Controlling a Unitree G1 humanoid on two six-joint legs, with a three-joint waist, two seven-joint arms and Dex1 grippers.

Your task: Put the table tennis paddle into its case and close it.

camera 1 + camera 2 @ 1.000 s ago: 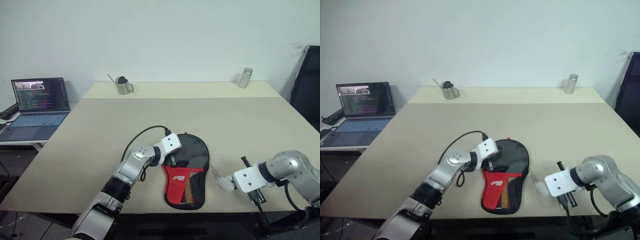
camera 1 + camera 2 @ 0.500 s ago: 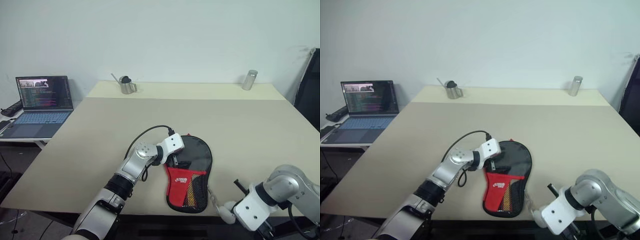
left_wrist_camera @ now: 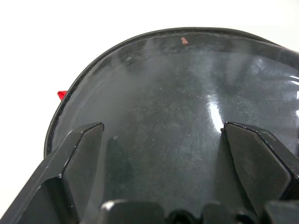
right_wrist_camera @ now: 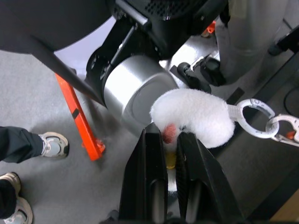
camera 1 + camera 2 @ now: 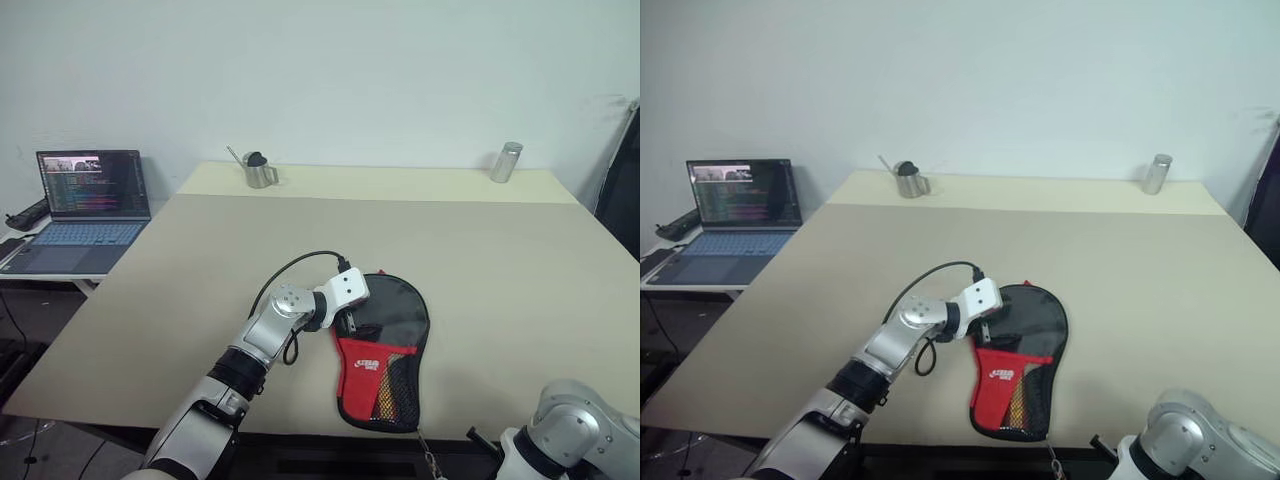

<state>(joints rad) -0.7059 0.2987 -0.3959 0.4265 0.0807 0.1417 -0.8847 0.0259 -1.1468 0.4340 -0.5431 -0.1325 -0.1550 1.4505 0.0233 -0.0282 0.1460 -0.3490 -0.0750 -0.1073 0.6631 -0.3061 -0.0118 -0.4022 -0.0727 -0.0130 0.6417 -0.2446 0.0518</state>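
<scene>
The case (image 5: 385,345), black on its round part and red with a mesh pocket below, lies flat near the table's front edge. My left gripper (image 5: 350,322) rests open on the round black part; in the left wrist view its fingers (image 3: 79,154) stand wide apart over the glossy black face (image 3: 177,102). The table tennis paddle is hidden. My right gripper (image 4: 170,135) is below the table's front edge, shut on the white fluffy duck charm (image 4: 196,116). The charm's ring (image 4: 252,116) leads to a clasp and chain (image 5: 428,462) hanging from the case.
An open laptop (image 5: 85,200) sits on a side table at the left. A metal cup (image 5: 258,170) and a metal canister (image 5: 506,161) stand at the table's far edge. A dark chair (image 5: 625,180) is at the right. A person's shoes (image 4: 28,144) show on the floor.
My right gripper, still shut on the duck charm, has drawn back toward me and down past the table's front edge. The left gripper has stayed on the case. The camera has shifted slightly.
</scene>
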